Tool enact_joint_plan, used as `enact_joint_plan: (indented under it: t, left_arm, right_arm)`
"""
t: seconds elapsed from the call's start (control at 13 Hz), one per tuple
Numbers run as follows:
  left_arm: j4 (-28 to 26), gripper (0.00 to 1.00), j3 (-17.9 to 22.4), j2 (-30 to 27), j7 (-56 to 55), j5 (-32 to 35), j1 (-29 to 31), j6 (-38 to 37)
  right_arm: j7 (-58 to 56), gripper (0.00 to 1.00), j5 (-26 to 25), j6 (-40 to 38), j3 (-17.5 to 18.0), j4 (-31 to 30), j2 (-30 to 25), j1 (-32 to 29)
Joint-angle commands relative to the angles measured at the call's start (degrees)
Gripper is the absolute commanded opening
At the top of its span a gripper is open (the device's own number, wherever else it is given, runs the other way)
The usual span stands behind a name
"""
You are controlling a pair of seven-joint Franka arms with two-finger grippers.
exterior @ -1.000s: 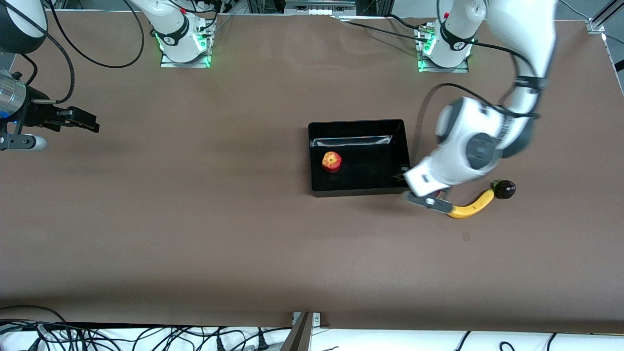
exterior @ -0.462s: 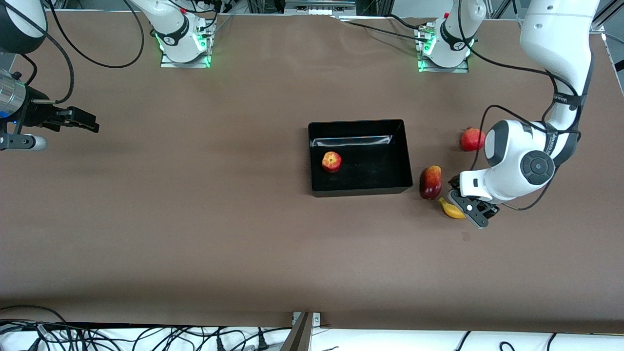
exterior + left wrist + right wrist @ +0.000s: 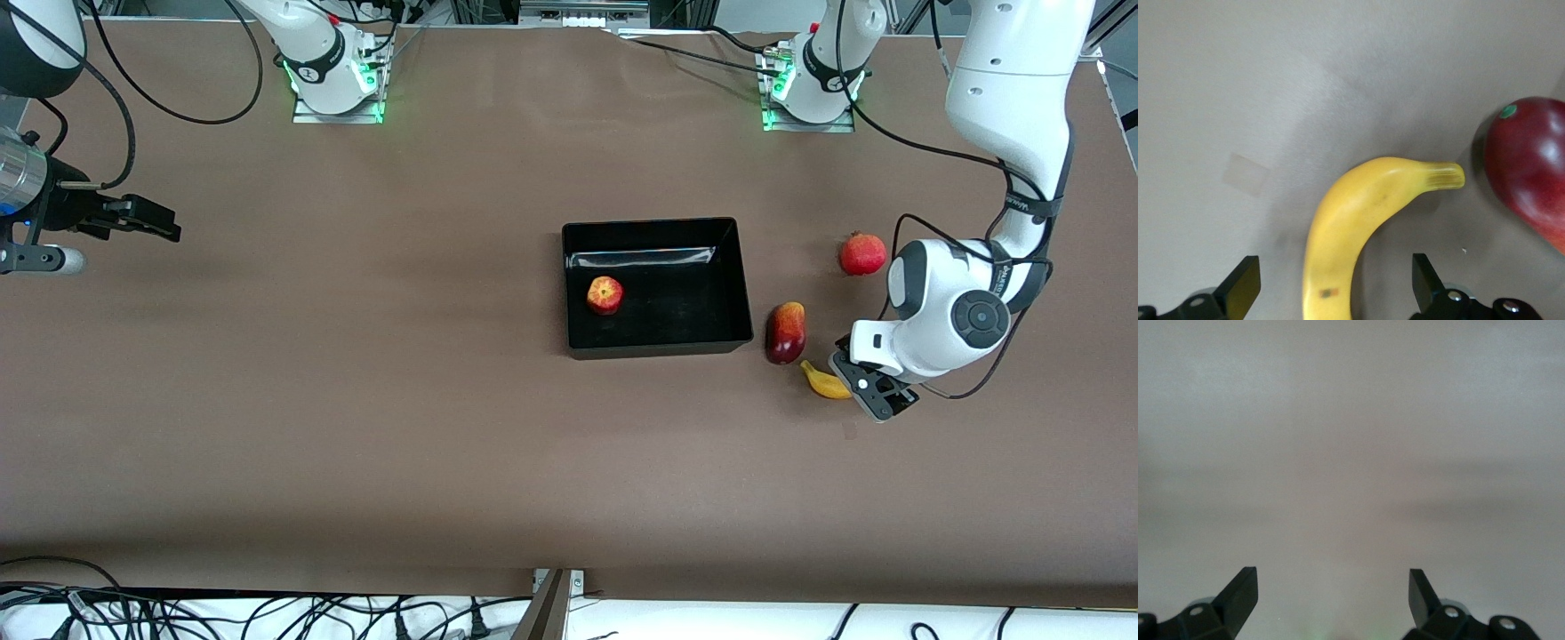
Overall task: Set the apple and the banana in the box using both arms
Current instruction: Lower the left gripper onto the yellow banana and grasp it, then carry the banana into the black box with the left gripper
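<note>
The apple (image 3: 605, 294) lies inside the black box (image 3: 653, 222), on the side toward the right arm's end. The yellow banana (image 3: 822, 380) (image 3: 1358, 227) lies on the table nearer to the front camera than the box's corner, toward the left arm's end. My left gripper (image 3: 869, 389) (image 3: 1335, 283) hangs low over the banana's middle, open, with one finger on each side and a gap to both. The arm's hand hides most of the banana in the front view. My right gripper (image 3: 156, 222) (image 3: 1331, 593) waits open over bare table at the right arm's end.
A dark-red-and-yellow mango (image 3: 786, 332) (image 3: 1531, 173) lies between the box and the banana's tip. A red pomegranate (image 3: 862, 253) sits farther from the front camera, beside the left arm's elbow. A small pale patch (image 3: 1245, 175) marks the brown table cover.
The left arm swung away from the box's corner toward its own end of the table and settled over the banana, uncovering the mango and pomegranate. The right arm has not moved.
</note>
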Motion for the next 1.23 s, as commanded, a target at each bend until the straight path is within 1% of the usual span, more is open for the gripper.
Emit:
enact_joint_plan:
  t: [0.0,0.08,0.23,0.38,0.46,0.69,0.85,1.0,1.15]
  left_arm:
    - [-0.08,0.87,0.2,0.9,0.69,0.16,0.09,0.67]
    - [-0.08,0.56,0.46,1.25,0.69,0.16,0.09,0.58]
    - [-0.17,0.0,0.73,1.52,0.52,0.25,0.0,0.4]
    - [0.01,0.0,0.73,0.56,0.43,0.42,0.0,-0.21]
    - [0.1,0.0,0.73,-1.02,0.6,0.51,0.0,-1.34]
    - [0.63,0.0,0.21,-5.15,-1.23,-0.01,-0.78,-10.12]
    - [0.97,0.0,-1.19,-8.84,-5.35,-2.98,-2.01,-16.09]
    - [1.15,0.0,-2.52,-12.18,-12.79,-4.93,-5.68,-20.58]
    - [0.72,0.0,-2.61,-14.29,-23.86,-5.02,-11.74,-22.71]
  right_arm:
    - [-0.35,1.0,1.12,-1.07,-0.53,0.57,0.01,0.28]
    - [-0.35,1.0,1.03,-1.07,-0.53,0.57,0.01,0.28]
    - [-0.35,1.0,1.03,-1.07,-0.62,0.57,0.01,0.28]
    - [-0.35,1.0,1.03,-1.25,-0.62,0.49,0.01,0.28]
    - [-0.35,1.0,1.12,-1.25,-0.62,0.49,0.01,0.28]
    - [-0.35,1.0,1.12,-1.16,-0.62,0.49,0.01,0.28]
    - [-0.35,1.0,1.03,-1.16,-0.62,0.49,0.01,0.28]
    - [-0.35,1.0,1.03,-1.16,-0.62,0.49,0.01,0.28]
    - [-0.35,1.0,1.12,-1.07,-0.62,0.49,0.01,0.28]
